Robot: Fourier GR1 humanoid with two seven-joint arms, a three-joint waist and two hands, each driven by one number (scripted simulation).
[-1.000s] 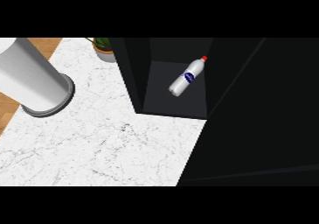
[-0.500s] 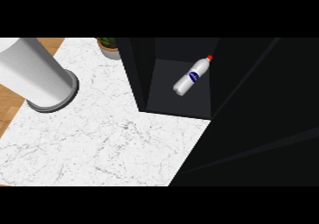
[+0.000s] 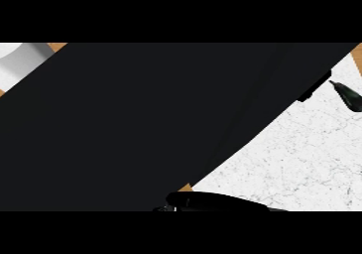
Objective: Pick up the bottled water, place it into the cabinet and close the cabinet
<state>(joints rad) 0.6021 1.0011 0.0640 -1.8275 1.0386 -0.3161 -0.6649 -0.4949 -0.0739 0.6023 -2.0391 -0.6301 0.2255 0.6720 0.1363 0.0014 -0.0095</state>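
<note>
- A broad black cabinet panel (image 3: 154, 124) fills most of the head view, hiding whatever lies behind it.
- The marble counter (image 3: 308, 158) shows only at right, cut off by the frame edge.
- A white cylinder (image 3: 19, 57) is clipped at the upper-left corner.
- A dark rounded shape (image 3: 212, 202) at the bottom edge is cut off; what it is cannot be told.

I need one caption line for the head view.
Large black cabinet panel fills the view over white marble counter; no bottle visible.
</note>
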